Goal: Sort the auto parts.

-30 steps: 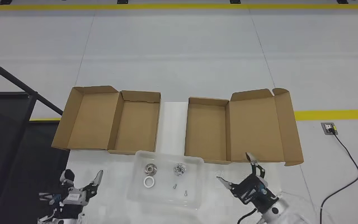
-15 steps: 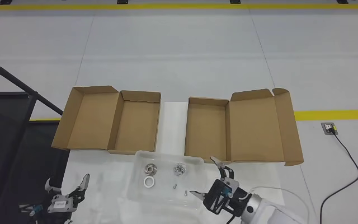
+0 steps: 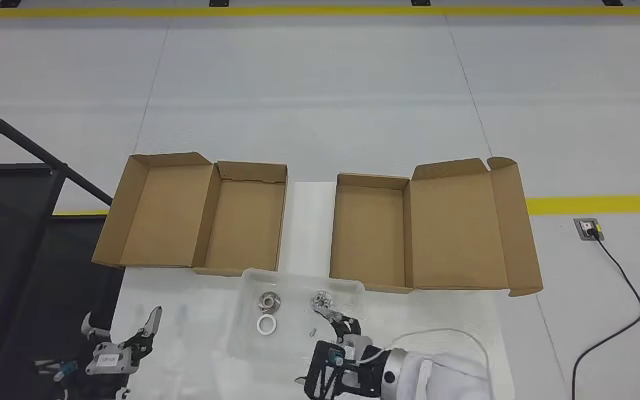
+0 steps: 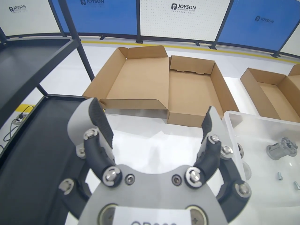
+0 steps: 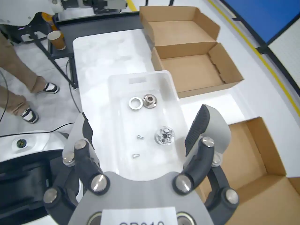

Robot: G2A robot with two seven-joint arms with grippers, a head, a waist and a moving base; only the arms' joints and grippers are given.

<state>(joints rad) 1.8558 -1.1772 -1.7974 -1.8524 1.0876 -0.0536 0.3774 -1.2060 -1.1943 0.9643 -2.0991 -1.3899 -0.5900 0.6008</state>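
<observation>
- Right gripper (image 3: 322,353) swung in over tray (image 3: 300,273) near edge; jaws apart, empty.
- Left gripper (image 4: 152,107) parked beside tray, jaws apart.
- Finned hub (image 5: 164,135) inside tray, nearest: tip gripper down, move over it, straddle its rim.

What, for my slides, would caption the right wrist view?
Open right gripper above a clear bin of metal parts, two open cardboard boxes beside it.

shiny metal parts (image 5: 164,136); clear glossy plastic tray (image 5: 113,120); matt cardboard boxes (image 3: 245,225).
</observation>
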